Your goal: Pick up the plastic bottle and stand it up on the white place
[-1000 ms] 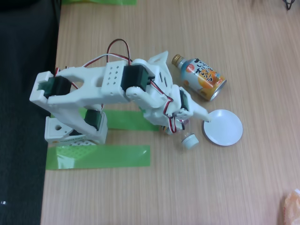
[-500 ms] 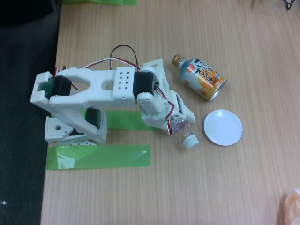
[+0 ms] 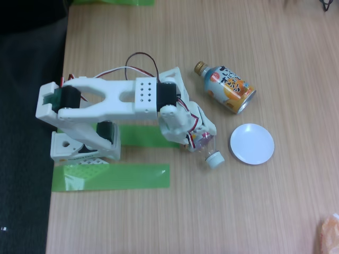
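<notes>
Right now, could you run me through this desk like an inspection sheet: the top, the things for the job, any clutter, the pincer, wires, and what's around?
Surface: wooden tabletop, with green tape strips beside the arm's base.
Job's things: plastic bottle lying down under the arm's end, white cap pointing toward the lower right; white disc just right of it, bare.
Clutter: gold-capped blue-and-orange bottle lying on its side above the disc; an orange-and-white object at the lower right corner, cut off.
Pincer: pincer down over the bottle; grip cannot be told.
Cables: red, black and white wires looped over the arm.
Surroundings: dark floor on the left.
</notes>
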Controlling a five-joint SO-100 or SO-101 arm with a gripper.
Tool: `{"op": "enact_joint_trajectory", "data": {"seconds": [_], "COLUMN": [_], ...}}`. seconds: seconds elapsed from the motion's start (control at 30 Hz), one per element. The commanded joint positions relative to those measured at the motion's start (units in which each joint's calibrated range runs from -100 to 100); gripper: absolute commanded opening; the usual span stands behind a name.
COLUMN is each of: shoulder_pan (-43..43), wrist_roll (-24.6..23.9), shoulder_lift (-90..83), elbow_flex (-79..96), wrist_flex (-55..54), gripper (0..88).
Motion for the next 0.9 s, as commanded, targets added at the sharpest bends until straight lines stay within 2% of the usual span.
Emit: {"op": "enact_joint_trajectory", "data": {"seconds": [0.0,0.27,0.87], "shoulder_pan": [-0.32,0.13,6.94], "wrist_roll": [0.17,0.27,0.17], "shoulder_lift": [-0.07,3.96,31.68], "elbow_flex": [0.24,-0.39,-25.29], "wrist_flex": [-1.56,-2.50,-1.90], "gripper": [25.5,25.5,25.5]}}
